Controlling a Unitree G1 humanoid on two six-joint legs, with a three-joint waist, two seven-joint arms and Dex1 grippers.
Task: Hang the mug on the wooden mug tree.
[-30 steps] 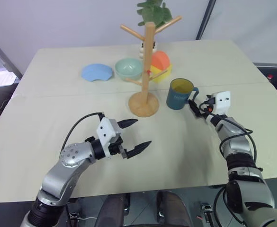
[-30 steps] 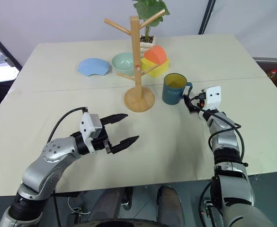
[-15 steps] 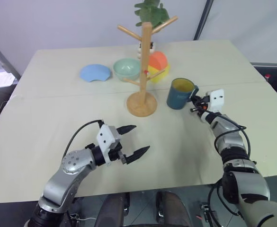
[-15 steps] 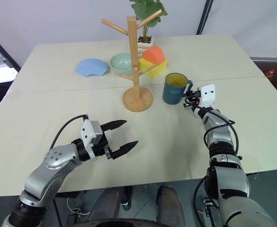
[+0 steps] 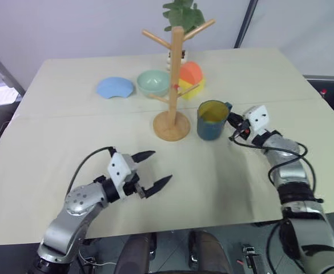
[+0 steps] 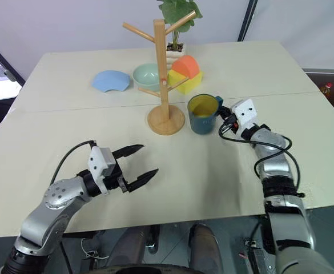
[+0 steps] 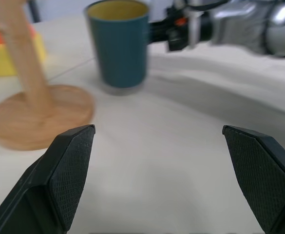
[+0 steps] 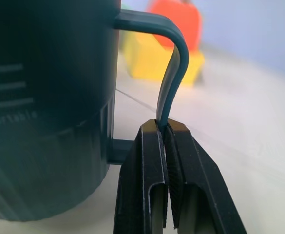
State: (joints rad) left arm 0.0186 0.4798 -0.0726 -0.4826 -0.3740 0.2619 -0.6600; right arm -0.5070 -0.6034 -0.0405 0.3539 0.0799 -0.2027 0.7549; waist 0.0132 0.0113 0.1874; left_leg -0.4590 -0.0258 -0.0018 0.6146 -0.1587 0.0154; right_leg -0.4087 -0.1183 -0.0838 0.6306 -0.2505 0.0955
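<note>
The dark teal mug [image 5: 211, 120] with its yellow inside is upright just right of the wooden mug tree [image 5: 176, 68], close to the tree's round base [image 5: 172, 126]. My right gripper [image 5: 233, 121] reaches in level from the right and is shut on the mug's loop handle [image 8: 174, 63], which is pinched between the fingertips [image 8: 152, 146]. I cannot tell whether the mug's bottom touches the table. My left gripper [image 5: 163, 165] hovers open over the near table, well in front of the tree, with nothing between its fingers [image 7: 74, 170]. The left wrist view shows the mug [image 7: 120, 46] ahead.
Behind the tree sit a pale green bowl [image 5: 154, 83], a blue curved piece [image 5: 116, 87] and an orange and yellow block [image 5: 191, 77]. A green plant [image 5: 182, 12] stands at the table's far edge. Bare tabletop [image 5: 224, 177] lies between the two arms.
My right gripper has shut on the mug's handle and drawn the mug left, close to the tree's base. My left gripper has drifted a little left and down, still open.
</note>
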